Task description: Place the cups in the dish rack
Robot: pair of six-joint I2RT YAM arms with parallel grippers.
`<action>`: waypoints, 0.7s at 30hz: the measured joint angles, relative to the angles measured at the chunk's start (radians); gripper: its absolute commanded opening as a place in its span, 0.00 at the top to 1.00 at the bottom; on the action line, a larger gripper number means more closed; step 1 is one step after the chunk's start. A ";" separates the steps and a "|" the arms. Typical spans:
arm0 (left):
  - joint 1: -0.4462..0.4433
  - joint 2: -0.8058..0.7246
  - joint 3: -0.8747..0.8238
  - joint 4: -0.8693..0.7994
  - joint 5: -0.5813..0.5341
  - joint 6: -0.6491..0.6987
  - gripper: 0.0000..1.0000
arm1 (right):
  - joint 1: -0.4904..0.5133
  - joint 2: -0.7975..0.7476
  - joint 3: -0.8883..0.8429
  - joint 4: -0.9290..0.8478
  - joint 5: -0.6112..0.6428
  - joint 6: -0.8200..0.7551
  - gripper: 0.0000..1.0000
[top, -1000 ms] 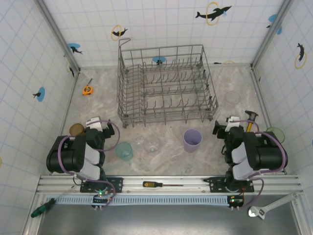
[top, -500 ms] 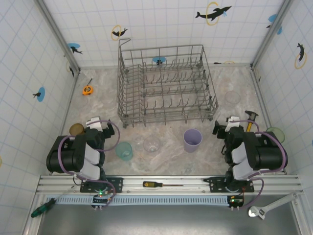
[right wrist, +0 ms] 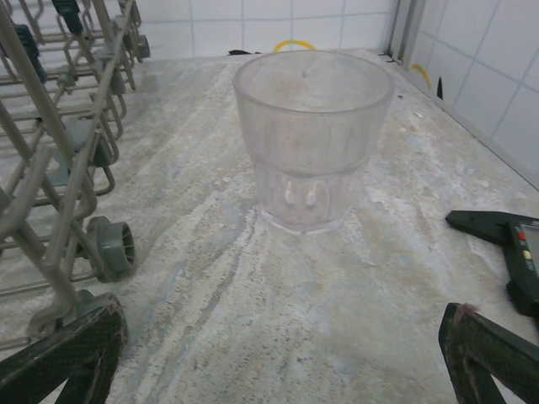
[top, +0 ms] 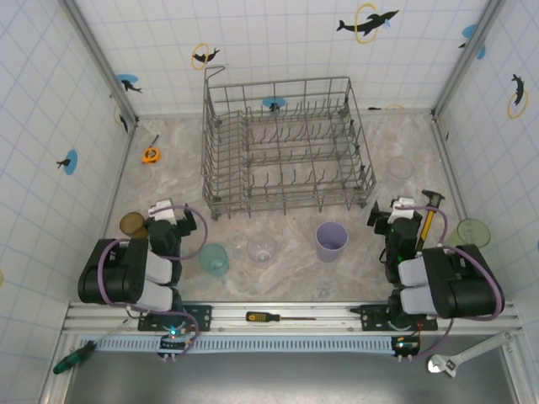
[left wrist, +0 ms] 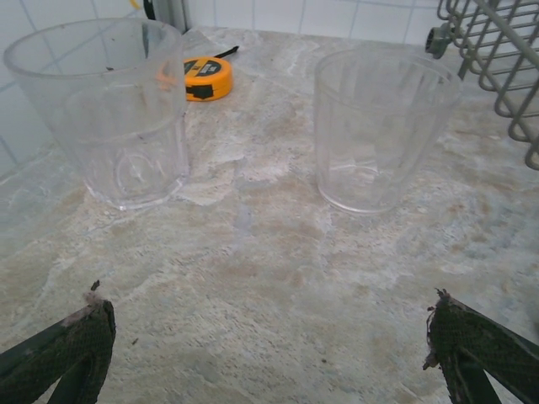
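1. Grey wire dish rack point(top: 207, 160) has no cup in it that I can see. All the cups stand on the bench point(top: 295, 273). My read: first pick not yet begun.
2. Left arm: left fingers point(top: 168, 210) are spread wide with nothing between them. Two upright cups stand ahead, well apart from the tips: near-left clear cup point(left wrist: 109, 109) off to the left and near-right clear cup point(left wrist: 383, 126) off to the right. Neither is on the centreline. Orange tape measure point(left wrist: 206, 78) lies beyond, between them.
3. Right arm: right fingers point(top: 401, 207) are spread wide and empty. Lone clear cup point(right wrist: 312, 135) stands upright straight ahead, roughly centred between the tips and apart from them. The rack wall runs along the fingers' left, and a black tool point(right wrist: 505, 244) lies to their right.
4. Lavender cup point(top: 331, 241) and teal cup point(top: 213, 259) stand between the two arms.
5. Next move, my call: the right arm has the easy one. Drive straight in, straddle the cup, close. The left arm must swing to one cup first. The plastic looks thin and slick, so squeeze gently.
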 measured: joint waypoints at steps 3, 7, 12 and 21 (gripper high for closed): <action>-0.007 -0.035 0.055 -0.080 -0.046 -0.002 0.02 | 0.010 -0.035 0.020 -0.080 0.036 0.001 0.00; -0.021 -0.076 0.089 -0.154 -0.103 -0.012 0.02 | 0.030 -0.086 0.106 -0.244 0.083 0.039 0.00; -0.026 -0.156 0.135 -0.270 -0.138 -0.073 0.02 | 0.100 -0.175 0.202 -0.431 0.175 0.100 0.00; -0.058 -0.279 0.313 -0.555 -0.220 -0.224 0.02 | 0.118 -0.391 0.222 -0.708 0.262 0.185 0.00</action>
